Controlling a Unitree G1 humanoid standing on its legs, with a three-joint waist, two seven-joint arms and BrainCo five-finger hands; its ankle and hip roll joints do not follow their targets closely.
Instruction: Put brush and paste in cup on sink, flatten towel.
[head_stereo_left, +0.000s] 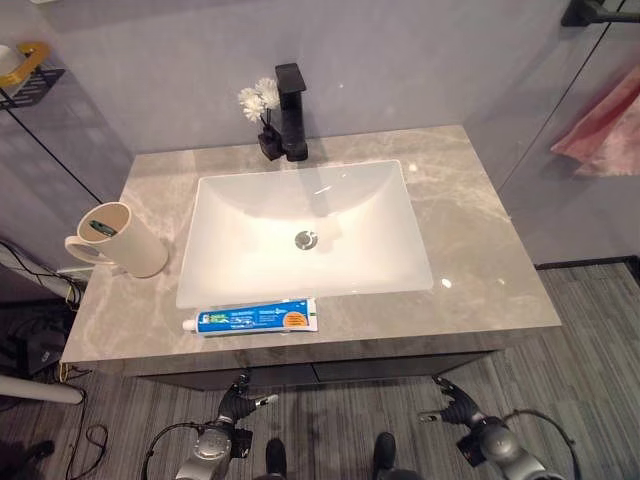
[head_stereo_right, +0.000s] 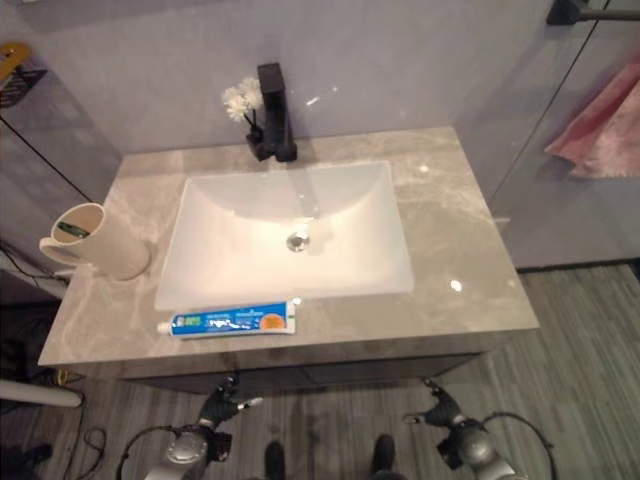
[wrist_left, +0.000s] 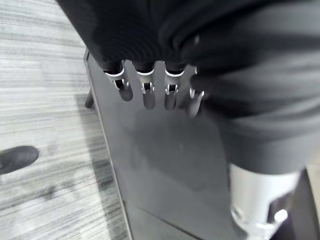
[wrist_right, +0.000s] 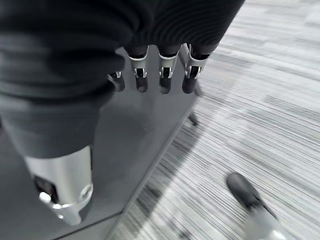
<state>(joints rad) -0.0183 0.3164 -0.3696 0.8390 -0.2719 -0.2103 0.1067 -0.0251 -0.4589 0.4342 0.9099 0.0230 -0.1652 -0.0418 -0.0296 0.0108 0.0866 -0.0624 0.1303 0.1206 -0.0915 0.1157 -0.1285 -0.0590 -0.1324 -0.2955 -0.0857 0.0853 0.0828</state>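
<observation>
Flanking the basin (head_stereo_left: 230, 270): cup (head_stereo_left: 120, 240), toothpaste tube (head_stereo_left: 255, 318), black faucet (head_stereo_left: 292, 112).

Both arms are silver-grey with rounded metal joints. The left hand (wrist_left: 150, 87) and the right hand (wrist_right: 162, 75) each carry a row of silver fingers ending in dark tips, small dark slots cut near their roots. A dark ribbed cover wraps each wrist and hand back. Each thumb is a smooth silver cylinder with a small round fitting.
</observation>
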